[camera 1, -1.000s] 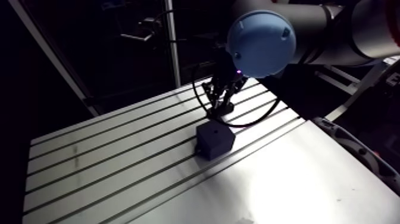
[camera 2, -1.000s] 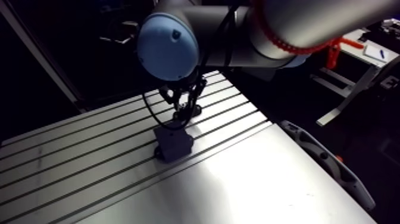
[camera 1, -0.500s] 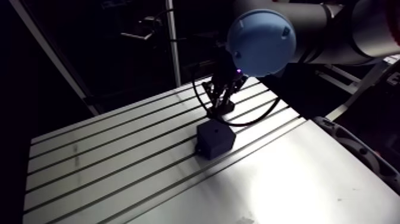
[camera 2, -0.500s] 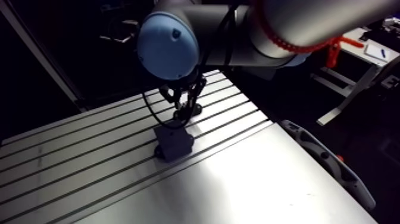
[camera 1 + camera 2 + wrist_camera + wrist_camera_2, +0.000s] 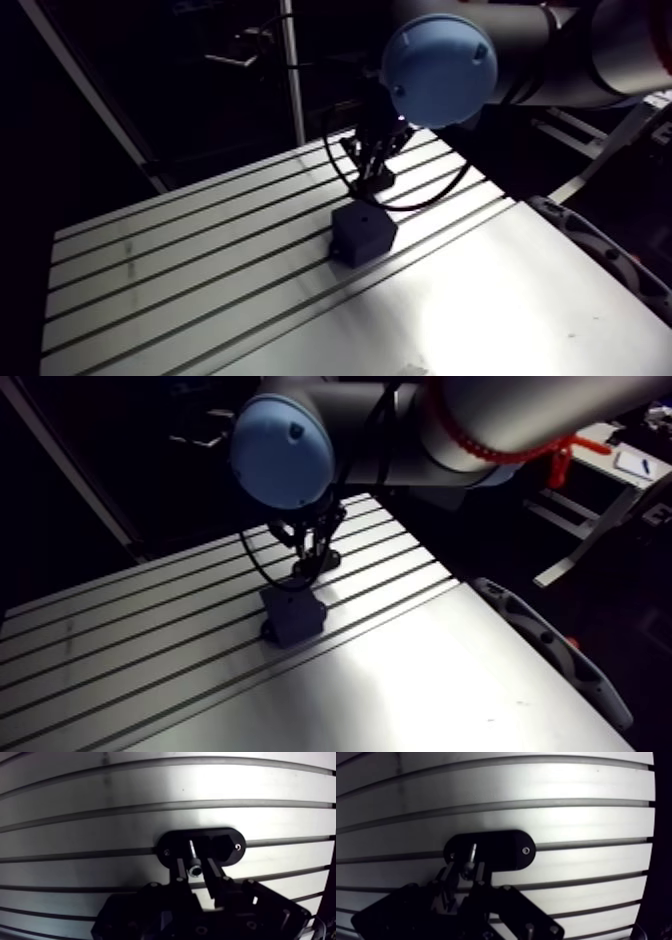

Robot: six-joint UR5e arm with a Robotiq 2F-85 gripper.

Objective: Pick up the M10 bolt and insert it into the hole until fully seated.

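**A:** Where was the M10 bolt [image 5: 192, 852]?

**B:** Head up, shank down into the black oval holder [image 5: 225, 847], near the tabletop's [image 5: 200, 290] far right corner. The gripper [image 5: 196, 872] looked narrowly closed on it.

**A:** Which step, then?

**B:** The pick, I'd judge. Next came a straight lift clear of the holder, then a short carry to the black block [image 5: 362, 235], just nearer the middle, aligning the shank over the hole [image 5: 362, 212].

**A:** Any obstacles?

**B:** None seen, only slotted tabletop between holder and block.
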